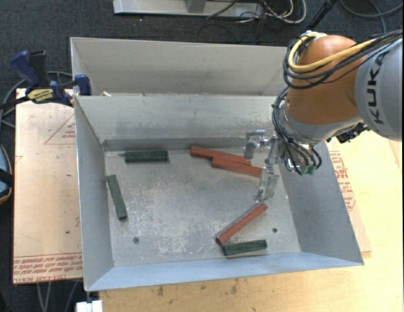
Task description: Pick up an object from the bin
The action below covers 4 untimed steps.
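Tool [267, 186] hangs over slanted red bar [242, 223]'s end; arm [384, 83] reads "KU".

We note a grey metal bin [188, 200] with sloping walls and a flat, scuffed floor. Six slim bars lie loose on that floor, spread out rather than heaped.

- Back left, close along the rear wall: a dark green bar [146, 156], lying crosswise.
- Left side: a second green bar [116, 197], running roughly front to back, slightly slanted.
- Back centre: the rear red bar [208, 153] and the front red bar [237, 166], side by side and overlapping along part of their length.
- Front right: a slanted red bar [242, 223]. Its lower end appears to touch a third green bar [246, 247], which lies near the front wall.
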Motion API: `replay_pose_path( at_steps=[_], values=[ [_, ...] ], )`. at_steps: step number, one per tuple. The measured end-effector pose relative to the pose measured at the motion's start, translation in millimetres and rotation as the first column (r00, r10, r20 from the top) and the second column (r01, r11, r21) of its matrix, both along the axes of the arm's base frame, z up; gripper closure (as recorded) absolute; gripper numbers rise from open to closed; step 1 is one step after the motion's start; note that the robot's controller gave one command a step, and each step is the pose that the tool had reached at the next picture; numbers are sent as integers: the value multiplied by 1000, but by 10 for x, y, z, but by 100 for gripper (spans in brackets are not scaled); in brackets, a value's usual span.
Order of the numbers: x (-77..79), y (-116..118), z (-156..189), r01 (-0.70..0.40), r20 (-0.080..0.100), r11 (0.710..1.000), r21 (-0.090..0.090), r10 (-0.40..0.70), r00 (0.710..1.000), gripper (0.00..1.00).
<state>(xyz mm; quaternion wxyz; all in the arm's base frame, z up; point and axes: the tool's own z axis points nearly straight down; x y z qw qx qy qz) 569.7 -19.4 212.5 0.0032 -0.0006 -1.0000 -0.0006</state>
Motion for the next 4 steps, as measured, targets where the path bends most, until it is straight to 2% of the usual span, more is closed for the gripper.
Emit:
replay_pose_path(
  at_steps=[1,2,3,4],
  values=[
    [-787,-429,-1076,68,-5,998,-1,-68,998,0],
    [-358,-61,-1416,-210,6,978,0,210,978,0],
    [-359,-66,-1422,-209,8,978,-1,209,978,100],
    [-107,6,227,-273,18,962,-4,273,962,100]
  ],
)
